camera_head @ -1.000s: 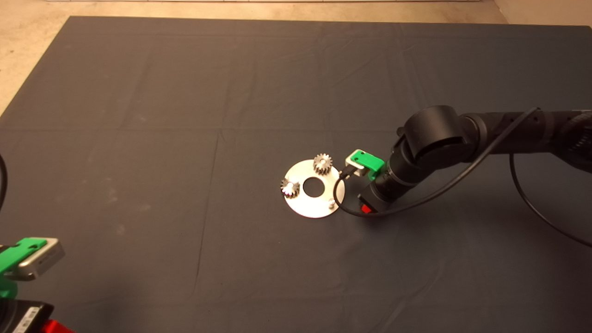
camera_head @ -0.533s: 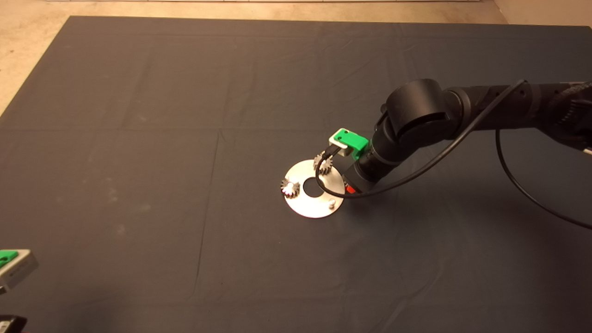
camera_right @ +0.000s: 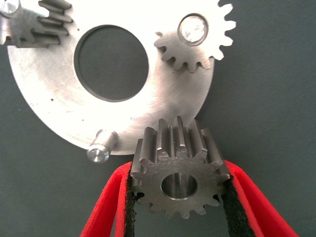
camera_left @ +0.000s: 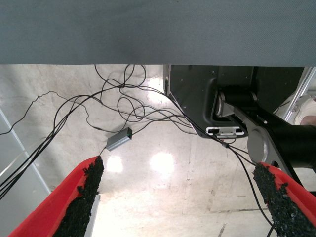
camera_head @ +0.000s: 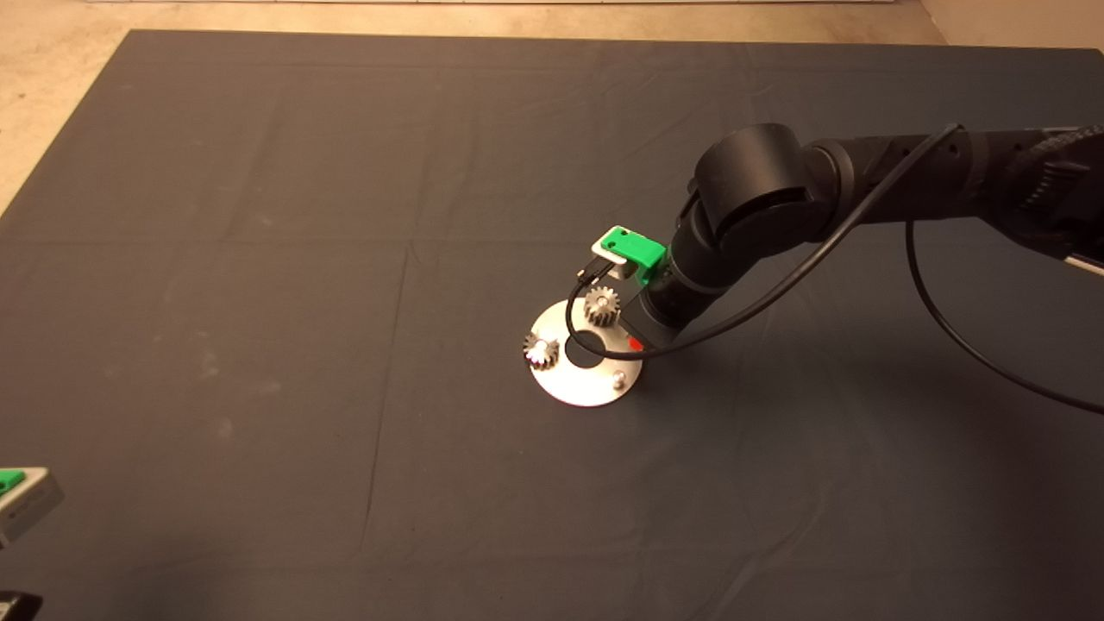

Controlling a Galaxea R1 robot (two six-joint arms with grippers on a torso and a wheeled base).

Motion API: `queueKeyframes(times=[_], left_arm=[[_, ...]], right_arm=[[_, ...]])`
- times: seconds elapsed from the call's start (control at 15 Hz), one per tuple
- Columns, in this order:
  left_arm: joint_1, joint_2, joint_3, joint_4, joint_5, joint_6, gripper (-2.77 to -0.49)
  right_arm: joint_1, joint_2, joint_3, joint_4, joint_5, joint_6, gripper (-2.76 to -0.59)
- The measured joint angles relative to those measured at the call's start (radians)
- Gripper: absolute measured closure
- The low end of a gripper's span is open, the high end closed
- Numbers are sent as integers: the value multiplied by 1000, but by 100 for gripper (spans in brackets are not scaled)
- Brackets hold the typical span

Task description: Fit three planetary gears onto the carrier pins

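Note:
The shiny round carrier disc [camera_head: 576,384] lies mid-mat. Two planetary gears sit on its pins, one at the far side [camera_head: 602,306] and one at the left [camera_head: 541,349]. The third pin [camera_head: 618,378] stands bare at the near right. My right gripper [camera_head: 636,344] hangs over the disc's right edge. In the right wrist view it [camera_right: 180,170] is shut on the third gear [camera_right: 177,186], held flat just beside the bare pin [camera_right: 101,147], over the rim of the disc [camera_right: 54,98]. This gear is hidden under the wrist in the head view. My left gripper [camera_left: 180,197] is parked, open.
The left gripper's camera block [camera_head: 21,500] shows at the mat's lower left edge. The right arm [camera_head: 862,181] and its black cable [camera_head: 949,336] cross the right half of the mat. Cables [camera_left: 118,103] lie on the floor beyond the mat.
My right gripper has moved left and away from me, from beside the disc to over its right edge, carrying the gear. The left gripper has drawn back toward the lower left corner.

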Motion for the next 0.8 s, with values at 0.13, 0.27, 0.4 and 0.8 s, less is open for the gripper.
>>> queueKeyframes(times=[0.13,0.27,0.4,0.8], left_arm=[[0,0,0,0,0,0,-217],[0,0,0,0,0,0,-217],[0,0,0,0,0,0,-217],[0,0,0,0,0,0,-217]], right_arm=[[0,17,-6,14,-1,6,-97],[0,35,-10,26,0,9,-97],[0,53,-12,42,0,10,-97],[0,79,-14,57,-2,13,-96]])
